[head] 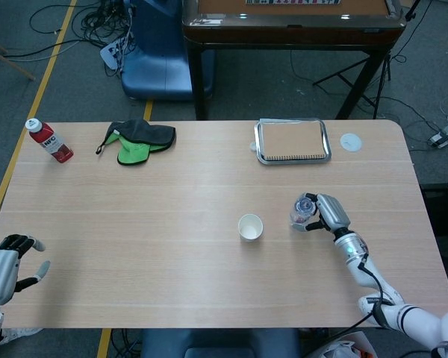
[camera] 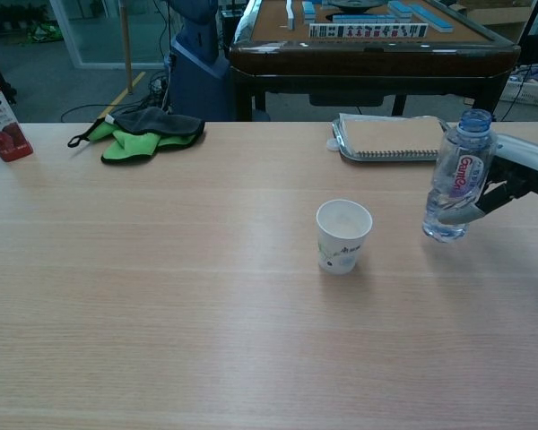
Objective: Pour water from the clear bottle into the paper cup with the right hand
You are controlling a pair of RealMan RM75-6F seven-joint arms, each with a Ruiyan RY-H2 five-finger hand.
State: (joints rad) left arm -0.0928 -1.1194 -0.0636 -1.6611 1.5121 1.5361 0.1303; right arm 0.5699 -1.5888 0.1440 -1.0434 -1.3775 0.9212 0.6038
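Left hand (head: 7, 270) hovers over the counter's (head: 172, 291) near left corner, fingers apart, holding nothing. Far left, at about 10 o'clock from the counter's centre, stands a red bottle (camera: 2, 119) with white letters "NFC"; smaller print is unreadable. A dark and green cloth (head: 138, 140) lies at 11 o'clock. The paper cup (camera: 343, 235) stands upright and open near centre, with a small dark mark on its side too small to read. A metal tray holding a spiral notebook (head: 292, 141) sits at 1 o'clock; a small white disc (head: 350, 142) lies just beside it. The clear bottle (camera: 457, 176) stands at 3 o'clock from the cup, well apart from it, base seemingly on or just above the counter. Its purple label reads roughly "Ganten", though I cannot be sure. Right hand (head: 325, 212) wraps around it from the right. The top looks blue; whether a cap is on cannot be told. Judgement: the step is lifting and carrying toward the cup. Keep the grip firm around mid-body, bring the neck over the rim at 3 o'clock, and tilt slowly, since the light cup may tip.
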